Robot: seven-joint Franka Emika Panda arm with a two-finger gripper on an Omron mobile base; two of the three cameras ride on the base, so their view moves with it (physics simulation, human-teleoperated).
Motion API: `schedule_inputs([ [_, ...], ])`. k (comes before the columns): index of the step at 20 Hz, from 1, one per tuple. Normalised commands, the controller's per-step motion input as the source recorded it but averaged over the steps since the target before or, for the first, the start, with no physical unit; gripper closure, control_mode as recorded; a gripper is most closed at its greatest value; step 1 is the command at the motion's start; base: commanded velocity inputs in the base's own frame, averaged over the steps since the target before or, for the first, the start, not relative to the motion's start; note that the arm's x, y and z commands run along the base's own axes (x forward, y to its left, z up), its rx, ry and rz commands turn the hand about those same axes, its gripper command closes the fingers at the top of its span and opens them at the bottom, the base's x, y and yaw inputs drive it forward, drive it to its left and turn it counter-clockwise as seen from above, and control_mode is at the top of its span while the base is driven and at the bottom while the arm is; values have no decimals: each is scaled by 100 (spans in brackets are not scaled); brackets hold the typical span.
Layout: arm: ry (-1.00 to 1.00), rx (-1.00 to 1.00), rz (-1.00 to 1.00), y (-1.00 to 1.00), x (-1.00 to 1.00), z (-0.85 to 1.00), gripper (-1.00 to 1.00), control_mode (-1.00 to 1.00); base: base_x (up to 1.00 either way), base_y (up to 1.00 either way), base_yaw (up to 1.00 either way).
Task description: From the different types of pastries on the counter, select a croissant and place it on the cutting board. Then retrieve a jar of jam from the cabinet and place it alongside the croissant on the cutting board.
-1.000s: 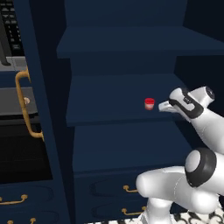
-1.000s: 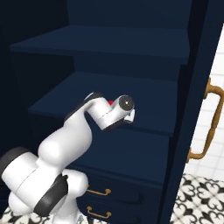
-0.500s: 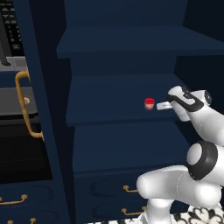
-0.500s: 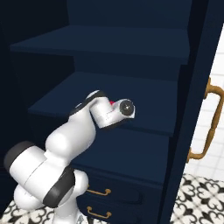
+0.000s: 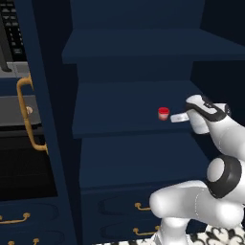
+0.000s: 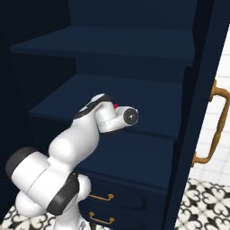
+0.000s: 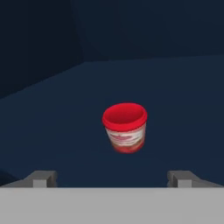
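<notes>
Dark navy-blue shelves of the tall cabinet [image 5: 129, 48] take up most of the left base view, with lower drawers and curved brass handles [image 5: 139, 207] near the bottom. At the left edge of this view we see a long brass door handle [image 5: 25, 115] on a navy door.

On the middle shelf [image 5: 124, 107], right of the centre of the frame, stands the small squat jar of jam with a bright red lid [image 5: 163, 113]. It is upright and sits close to the front edge of the shelf.

Our white arm with dark joints rises from the lower right of the left base view, and its two-finger gripper [image 5: 178, 117] points to the left, just beside the jar but not touching it.

In the hand view the jar [image 7: 125, 127] is in the centre, on the dark shelf, with a pale label under the red lid. The two grey fingertips [image 7: 40, 178] stand far apart at the lower left and lower right of the frame, so the claw is spread wide and holds nothing.

In the right base view the hand covers most of the jar; a bit of red [image 6: 115, 106] shows beside it.
</notes>
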Motion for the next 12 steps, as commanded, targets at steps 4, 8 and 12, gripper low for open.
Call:
schedule_inputs([
  [4,0,0,2,6,19,0,-100,-100,0,0,0],
  [8,0,0,0,19,50,0,-100,-100,0,0,0],
  [12,0,0,0,-2,29,0,-100,-100,0,0,0],
])
